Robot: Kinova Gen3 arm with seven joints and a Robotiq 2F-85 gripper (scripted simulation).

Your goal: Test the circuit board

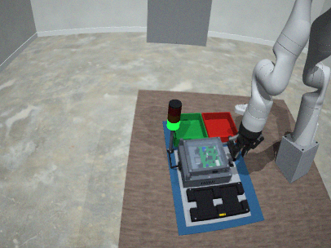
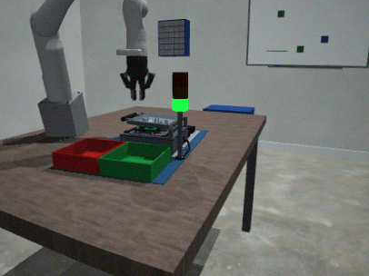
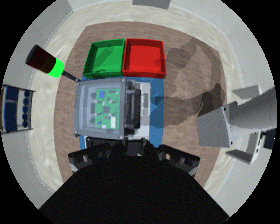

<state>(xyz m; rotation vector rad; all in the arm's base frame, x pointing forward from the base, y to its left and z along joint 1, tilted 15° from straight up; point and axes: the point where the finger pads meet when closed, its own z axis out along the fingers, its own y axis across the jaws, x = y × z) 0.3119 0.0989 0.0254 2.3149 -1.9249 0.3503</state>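
The green circuit board (image 1: 208,155) lies in the grey tester (image 1: 204,161) under the clear lid (image 2: 150,118). In the exterior view the lid looks slightly raised on the side toward the arm. The signal light (image 1: 174,125) by the tester glows green and also shows in the exterior view (image 2: 180,103). My gripper (image 1: 241,147) (image 2: 138,93) hangs above the tester's right edge, well over the lid. Its fingers stand partly open with nothing between them. In the wrist view the tester (image 3: 109,110) lies below and to the left.
The green bin (image 1: 189,126) and the red bin (image 1: 219,122) stand side by side behind the tester. The empty black tray (image 1: 217,202) lies in front of the tester on the blue mat. Something with a blue top stands beyond the table's edge.
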